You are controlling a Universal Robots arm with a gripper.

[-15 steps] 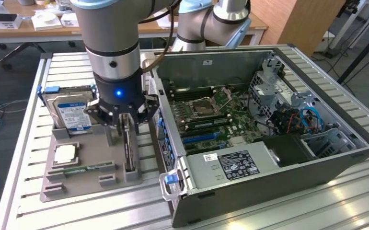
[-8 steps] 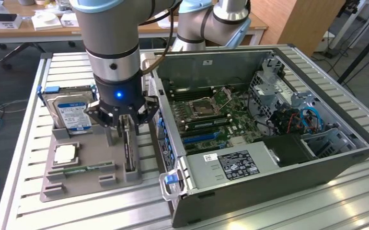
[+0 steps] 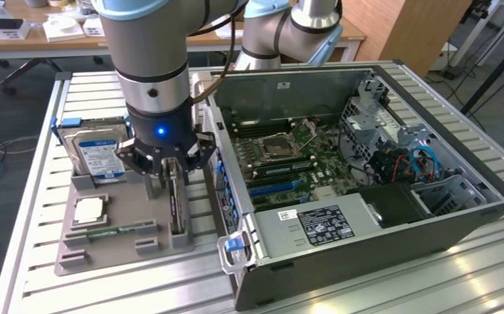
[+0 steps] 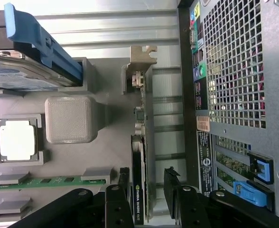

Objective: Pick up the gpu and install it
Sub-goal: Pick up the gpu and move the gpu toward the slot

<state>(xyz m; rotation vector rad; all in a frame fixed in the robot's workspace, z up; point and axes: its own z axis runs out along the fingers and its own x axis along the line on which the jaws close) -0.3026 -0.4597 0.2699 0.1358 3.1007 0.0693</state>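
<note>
**As claw (image 3: 168, 171) straddles gpu (image 4: 139, 161), card waits slotted**

While the claw hangs with its fingers (image 4: 124, 184) apart, one on either side of the gpu, neither looks pressed against it yet. The gpu stands on edge in a slot of the grey holder (image 3: 123, 196), along the holder's side nearest the case (image 3: 461, 222). It is a thin, rigid, dark board. I judge it light but fragile, best pinched across its flat faces and lifted straight out. The holder looks like matte moulded plastic, the case like perforated sheet metal.
</note>
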